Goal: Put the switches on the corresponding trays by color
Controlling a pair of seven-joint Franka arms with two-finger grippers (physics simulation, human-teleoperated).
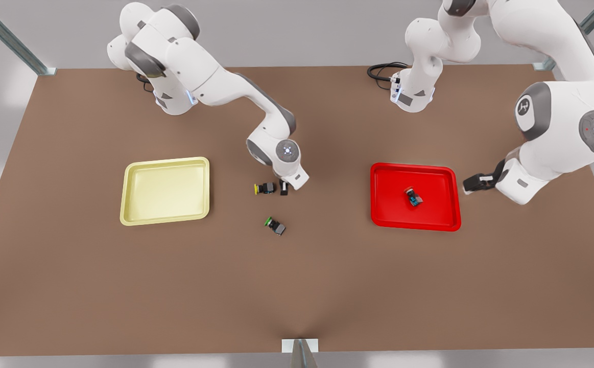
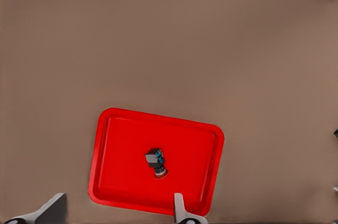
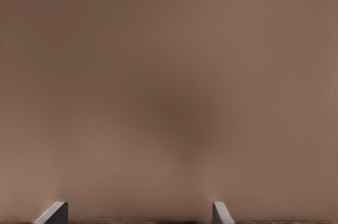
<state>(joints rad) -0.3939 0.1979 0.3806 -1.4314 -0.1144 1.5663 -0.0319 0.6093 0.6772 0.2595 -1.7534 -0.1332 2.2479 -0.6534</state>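
Red switch [image 1: 413,196] (on its side) lies in red tray [image 1: 384,176].

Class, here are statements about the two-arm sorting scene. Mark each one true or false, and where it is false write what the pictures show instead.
1. The red switch lies inside the red tray. True.
2. The yellow tray holds the yellow switch. False: this tray holds nothing; the yellow switch lies on the table between the two trays.
3. The green switch lies on the table, outside both trays. True.
4. The right gripper is over the red tray. False: it is low beside the yellow switch, fingers apart; the left gripper is the one by the red tray's edge.
5. The left gripper is shut on the red switch. False: its fingers are apart and hold nothing.
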